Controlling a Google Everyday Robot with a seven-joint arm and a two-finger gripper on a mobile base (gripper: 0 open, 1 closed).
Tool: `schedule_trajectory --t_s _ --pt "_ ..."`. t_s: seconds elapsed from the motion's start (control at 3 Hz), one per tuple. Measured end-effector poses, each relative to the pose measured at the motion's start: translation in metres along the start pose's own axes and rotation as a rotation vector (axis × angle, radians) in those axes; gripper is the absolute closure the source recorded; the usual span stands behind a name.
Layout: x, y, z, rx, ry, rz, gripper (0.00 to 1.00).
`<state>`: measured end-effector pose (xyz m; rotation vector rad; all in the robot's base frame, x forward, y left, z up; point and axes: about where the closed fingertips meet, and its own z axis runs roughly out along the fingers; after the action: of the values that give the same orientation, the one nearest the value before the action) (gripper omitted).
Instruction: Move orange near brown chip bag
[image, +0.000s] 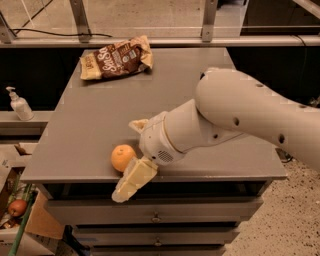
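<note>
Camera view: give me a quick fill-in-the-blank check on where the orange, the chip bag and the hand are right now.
1. The orange lies near the table's ___ edge, the one nearest the camera.
2. The hand has its fingers ___, one on each side of the orange.
3. The brown chip bag lies near the table's ___ edge, apart from the orange.
Missing words: front; open; back.
</note>
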<state>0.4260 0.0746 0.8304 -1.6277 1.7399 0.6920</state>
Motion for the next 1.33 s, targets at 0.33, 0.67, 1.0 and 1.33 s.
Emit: schedule_trajectory --t_s 0.33,0.67,1.0,1.33 --pt "-0.001 0.002 0.013 -0.012 -0.008 -0.003 0.17" --pt "0.003 0.000 0.016 -0.011 -0.006 0.000 0.41" --pt "0.007 -0.014 0.009 0.012 0.002 -0.013 0.64" --pt "0.005 -0.048 -0.009 0.068 0.016 -0.038 0.88"
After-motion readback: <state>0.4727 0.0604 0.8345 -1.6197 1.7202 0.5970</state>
